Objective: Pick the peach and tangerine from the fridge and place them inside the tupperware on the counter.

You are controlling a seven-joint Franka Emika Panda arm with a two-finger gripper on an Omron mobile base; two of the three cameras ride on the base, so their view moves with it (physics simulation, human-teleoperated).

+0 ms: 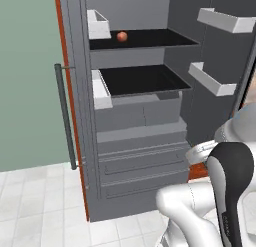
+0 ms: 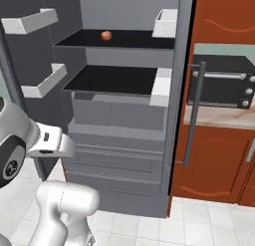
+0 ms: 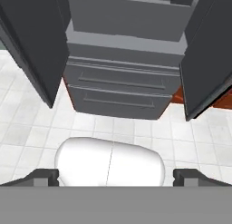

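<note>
White tiled floor below | gripper (image 3: 116, 177) fingertips spread wide, holding nothing, aimed at fridge (image 1: 135, 156) drawers | peach (image 1: 122, 36): small, round, reddish-orange, alone on smooth black top shelf | matte grey fridge, doors open

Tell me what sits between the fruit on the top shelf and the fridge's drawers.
Below the peach on the top shelf comes a second, bare black shelf, then grey panels, then the drawers. Both base views show this.

Arm (image 1: 200, 211) showing glossy white rounded shells w/ black joint band (image 1: 231, 181); white flat wrist block (image 2: 50, 143) carrying small dark marks; finger tips (image 3: 45, 177) looking dark grey.
</note>
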